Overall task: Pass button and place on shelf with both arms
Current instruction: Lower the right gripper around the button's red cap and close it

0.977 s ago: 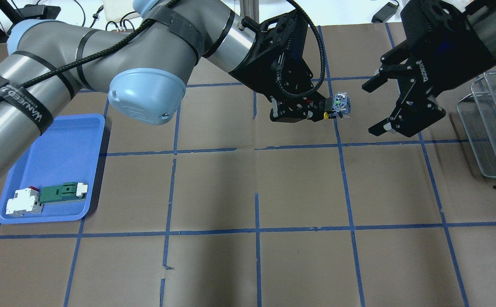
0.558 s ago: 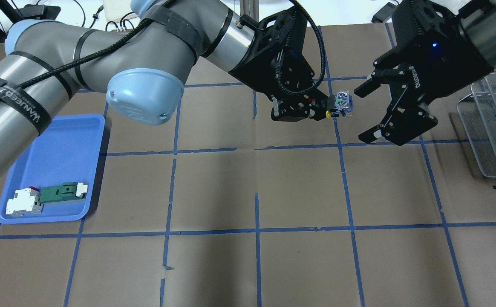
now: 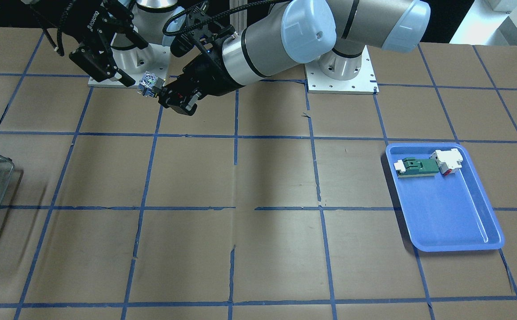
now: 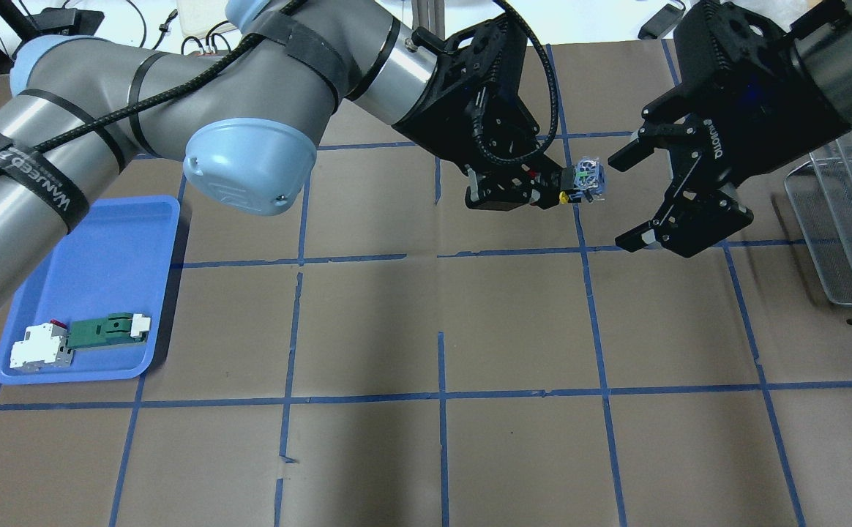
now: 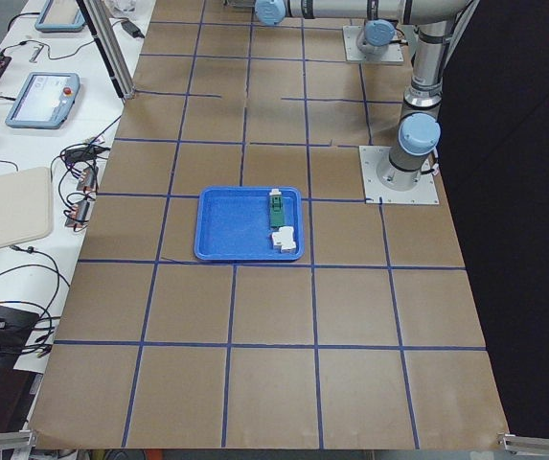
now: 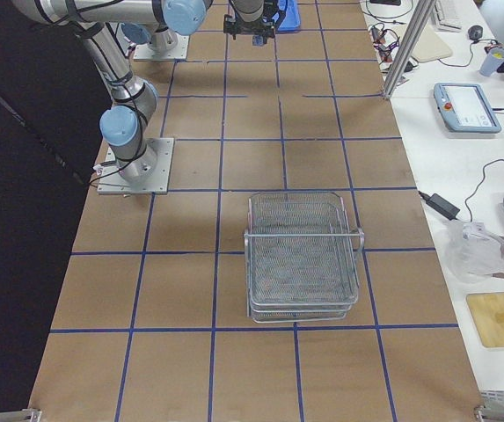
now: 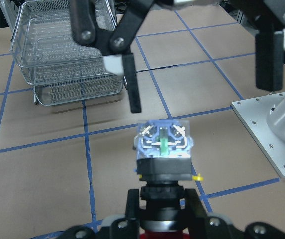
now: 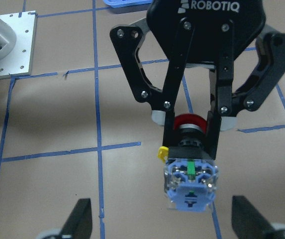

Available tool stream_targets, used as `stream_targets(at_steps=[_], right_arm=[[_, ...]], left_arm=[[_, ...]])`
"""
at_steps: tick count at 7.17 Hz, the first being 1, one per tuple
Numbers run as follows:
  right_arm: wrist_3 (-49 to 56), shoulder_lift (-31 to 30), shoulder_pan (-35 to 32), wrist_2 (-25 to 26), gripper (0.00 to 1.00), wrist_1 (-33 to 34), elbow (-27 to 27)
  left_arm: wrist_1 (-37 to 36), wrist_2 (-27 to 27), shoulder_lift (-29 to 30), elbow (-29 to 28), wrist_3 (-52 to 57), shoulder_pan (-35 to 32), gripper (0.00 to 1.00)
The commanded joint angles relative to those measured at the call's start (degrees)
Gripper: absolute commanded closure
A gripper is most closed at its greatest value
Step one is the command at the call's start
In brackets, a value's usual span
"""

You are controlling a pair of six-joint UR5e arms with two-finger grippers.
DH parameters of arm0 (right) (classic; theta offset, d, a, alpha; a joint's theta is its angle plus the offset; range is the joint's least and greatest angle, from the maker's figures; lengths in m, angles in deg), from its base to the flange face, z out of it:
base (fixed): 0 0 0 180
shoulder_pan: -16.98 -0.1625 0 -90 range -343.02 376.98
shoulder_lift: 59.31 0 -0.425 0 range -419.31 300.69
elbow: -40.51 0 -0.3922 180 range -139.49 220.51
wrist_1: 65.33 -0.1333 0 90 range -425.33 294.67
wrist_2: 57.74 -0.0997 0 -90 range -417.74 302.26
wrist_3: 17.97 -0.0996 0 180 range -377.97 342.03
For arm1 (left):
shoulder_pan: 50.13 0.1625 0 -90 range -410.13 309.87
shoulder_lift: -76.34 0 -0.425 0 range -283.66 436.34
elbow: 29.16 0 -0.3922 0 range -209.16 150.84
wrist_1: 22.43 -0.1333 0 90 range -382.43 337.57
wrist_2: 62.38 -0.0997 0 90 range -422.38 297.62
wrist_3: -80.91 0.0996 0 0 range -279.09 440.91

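- My left gripper (image 4: 552, 189) is clamped tight on the button (image 4: 587, 179), fingers around the black collar. The red cap sits back between them and the blocky base pokes out toward the other arm.
- The button is held up in the air over the table (image 4: 514, 329), nowhere near down.
- The right gripper (image 4: 625, 199) is spread wide, with its fingertips just beside the base. As far as I can see they're not touching it.
- The shelf (image 4: 850, 219) sits at my right edge, well apart from the button.
- The blue tray (image 4: 104, 249) on my left holds the green-and-white part (image 4: 107, 329) and the white-and-red block (image 4: 38, 348), side by side.
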Motion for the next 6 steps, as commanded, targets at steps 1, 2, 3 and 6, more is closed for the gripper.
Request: stream_targets(at_steps=[1, 2, 3, 6], right_arm=[[1.16, 0.04, -1.63, 0.00, 0.00, 1.80, 0.03], [1.16, 0.13, -2.43, 0.09, 0.00, 1.81, 0.11], [1.16, 0.21, -2.44, 0.09, 0.00, 1.89, 0.46], [0.45, 0.04, -2.44, 0.09, 0.19, 2.07, 0.64]], left_arm=[[0.31, 1.29, -0.33, 0.12, 0.00, -0.24, 1.00], [0.40, 1.29, -0.85, 0.47, 0.00, -0.24, 1.00], [0.40, 1.38, -1.46, 0.90, 0.00, -0.24, 1.00], [0.40, 1.38, -4.36, 3.97, 0.00, -0.33, 1.00]])
